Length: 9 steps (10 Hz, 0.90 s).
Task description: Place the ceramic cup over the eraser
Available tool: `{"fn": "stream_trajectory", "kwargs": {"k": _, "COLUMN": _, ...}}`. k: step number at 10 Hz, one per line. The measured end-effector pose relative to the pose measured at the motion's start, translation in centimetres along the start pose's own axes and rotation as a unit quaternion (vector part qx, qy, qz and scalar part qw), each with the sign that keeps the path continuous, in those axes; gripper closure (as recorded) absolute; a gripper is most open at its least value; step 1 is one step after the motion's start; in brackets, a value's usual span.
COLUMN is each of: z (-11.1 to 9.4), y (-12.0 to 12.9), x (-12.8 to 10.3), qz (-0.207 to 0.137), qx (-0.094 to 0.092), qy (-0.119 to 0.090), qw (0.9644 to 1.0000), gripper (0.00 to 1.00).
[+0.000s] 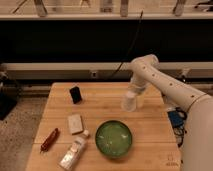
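My hand is at the small white ceramic cup near the wooden table's right edge. I cannot tell if it grips. The small black block eraser stands near the far left corner.

No text, label, brand, number or sign can be read anywhere here. Nothing legible stands on the bottle at the near left of the table, nor on anything else. The gripper is over the far right part of the table, right at the cup, and bears no readable marking either.
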Motion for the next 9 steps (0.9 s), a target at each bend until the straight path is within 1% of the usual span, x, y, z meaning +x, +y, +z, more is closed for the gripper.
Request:
{"fn": "stream_trajectory", "kwargs": {"k": 7, "z": 0.4, "y": -0.4, "x": -1.3, "qz": -0.014, "qx": 0.001, "qy": -0.007, "qw": 0.9999, "gripper": 0.2}}
{"fn": "stream_trajectory", "kwargs": {"k": 8, "z": 0.4, "y": -0.5, "x": -1.4, "qz": -0.016, "qx": 0.001, "qy": -0.007, "qw": 0.9998, "gripper": 0.23}}
{"fn": "stream_trajectory", "kwargs": {"k": 9, "z": 0.5, "y": -0.6, "x": -1.6, "qz": -0.019, "qx": 0.001, "qy": -0.007, "qw": 0.9998, "gripper": 0.34}}
